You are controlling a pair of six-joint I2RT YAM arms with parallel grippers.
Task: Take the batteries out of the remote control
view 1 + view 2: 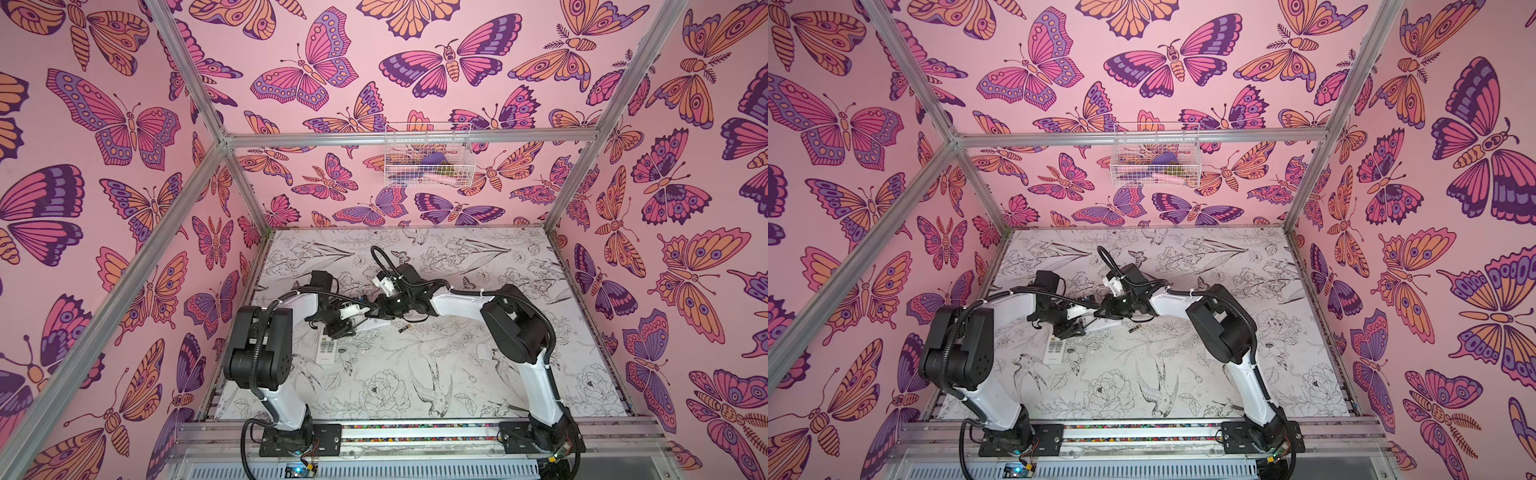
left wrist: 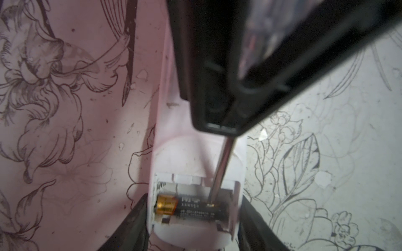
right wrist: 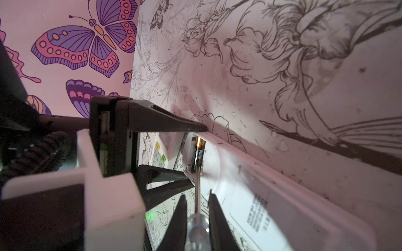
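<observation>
A white remote control (image 2: pixel 195 152) lies back up on the table, its battery bay uncovered. My left gripper (image 2: pixel 193 228) is shut on the remote's end, one finger on each side of the bay. One of the batteries (image 2: pixel 189 207), black with a gold end, still sits in the bay. My right gripper (image 3: pixel 198 208) is shut on a clear-handled screwdriver (image 3: pixel 196 230), whose metal tip touches that battery (image 3: pixel 199 152). A second battery (image 1: pixel 403 329) lies loose on the table, just right of the grippers. In both top views the left gripper (image 1: pixel 357 326) and right gripper (image 1: pixel 376 312) meet mid-table.
A second white remote (image 1: pixel 326 351), buttons up, lies just in front of the left gripper. A wire basket (image 1: pixel 428 156) holding small items hangs on the back wall. Butterfly-print walls enclose the floral table (image 1: pixel 436 374) on three sides.
</observation>
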